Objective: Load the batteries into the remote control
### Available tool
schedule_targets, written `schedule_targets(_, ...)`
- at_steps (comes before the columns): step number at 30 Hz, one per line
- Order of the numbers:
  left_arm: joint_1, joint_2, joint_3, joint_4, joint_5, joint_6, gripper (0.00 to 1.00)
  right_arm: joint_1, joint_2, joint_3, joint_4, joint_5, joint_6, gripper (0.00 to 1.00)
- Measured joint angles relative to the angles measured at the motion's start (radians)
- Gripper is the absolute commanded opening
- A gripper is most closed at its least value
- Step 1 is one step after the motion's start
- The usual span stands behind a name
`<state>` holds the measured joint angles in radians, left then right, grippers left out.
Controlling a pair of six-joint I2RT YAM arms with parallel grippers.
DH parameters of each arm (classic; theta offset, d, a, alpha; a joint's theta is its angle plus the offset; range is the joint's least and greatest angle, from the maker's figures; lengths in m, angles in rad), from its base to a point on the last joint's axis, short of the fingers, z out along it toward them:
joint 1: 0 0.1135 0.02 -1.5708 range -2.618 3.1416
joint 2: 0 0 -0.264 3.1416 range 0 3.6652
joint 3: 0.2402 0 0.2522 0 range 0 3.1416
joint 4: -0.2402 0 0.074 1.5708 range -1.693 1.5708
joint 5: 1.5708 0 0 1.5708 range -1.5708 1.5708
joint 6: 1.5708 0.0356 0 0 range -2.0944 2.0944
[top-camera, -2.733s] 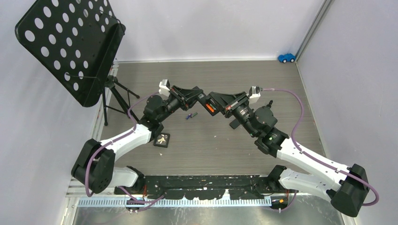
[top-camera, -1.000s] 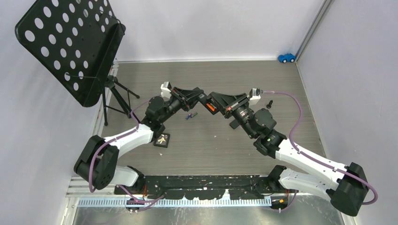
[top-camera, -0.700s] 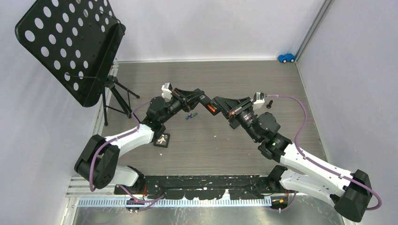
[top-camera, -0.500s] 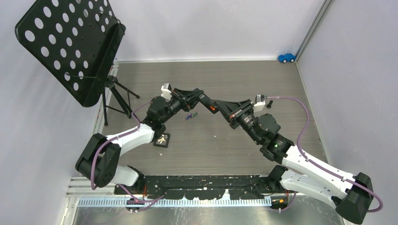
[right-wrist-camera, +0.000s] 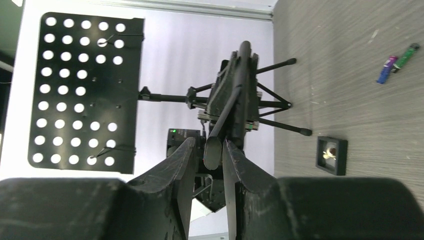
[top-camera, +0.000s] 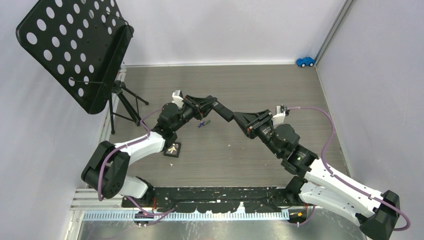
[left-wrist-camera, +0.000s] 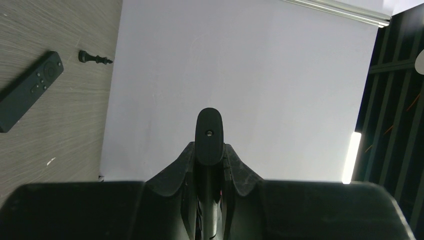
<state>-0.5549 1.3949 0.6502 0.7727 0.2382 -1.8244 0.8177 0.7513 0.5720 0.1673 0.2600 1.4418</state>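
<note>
With only the left pincer (left-wrist-camera: 208,150) clamped on the remote control (left-wrist-camera: 208,125) and the right pincer (right-wrist-camera: 209,145) slightly apart about its tip, it may twist in that single grip.

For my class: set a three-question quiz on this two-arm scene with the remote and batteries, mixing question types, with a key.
1. True or false: the batteries lie loose on the table.
2. Which gripper is clamped shut on the raised remote? A: left. B: right. C: neither.
3. Name the small blue thing in the far right corner.
Key: 1 false. 2 A, the left gripper. 3 a toy car.
</note>
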Motion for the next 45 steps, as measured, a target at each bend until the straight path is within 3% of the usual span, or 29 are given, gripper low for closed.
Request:
schedule_targets(10, 0.0, 0.014, 0.0, -0.012, -0.003, 0.002, 0.0, 0.0, -0.005, 0.0, -0.104, 0.001, -0.004, 0.39)
schedule_targets(20, 0.0, 0.022, 0.0, -0.013, -0.003, 0.005, 0.0, 0.0, -0.051, 0.0, -0.171, 0.009, -0.023, 0.62)
schedule_targets(29, 0.0, 0.022, 0.0, -0.014, 0.0, 0.029, 0.0, 0.0, 0.011, 0.033, -0.172, -0.006, -0.064, 0.65)
schedule_targets(32, 0.0, 0.022, 0.0, -0.014, 0.013, 0.041, 0.0, 0.0, 0.049, 0.042, -0.16, -0.018, -0.077, 0.6)
schedule_targets(40, 0.0, 0.02, 0.0, -0.015, 0.045, 0.065, 0.0, 0.0, 0.118, 0.047, -0.111, -0.041, -0.088, 0.33)
schedule_targets(45, -0.002, -0.012, 0.0, -0.029, 0.044, 0.09, 0.0, 0.0, 0.144, 0.047, -0.043, -0.055, -0.08, 0.28)
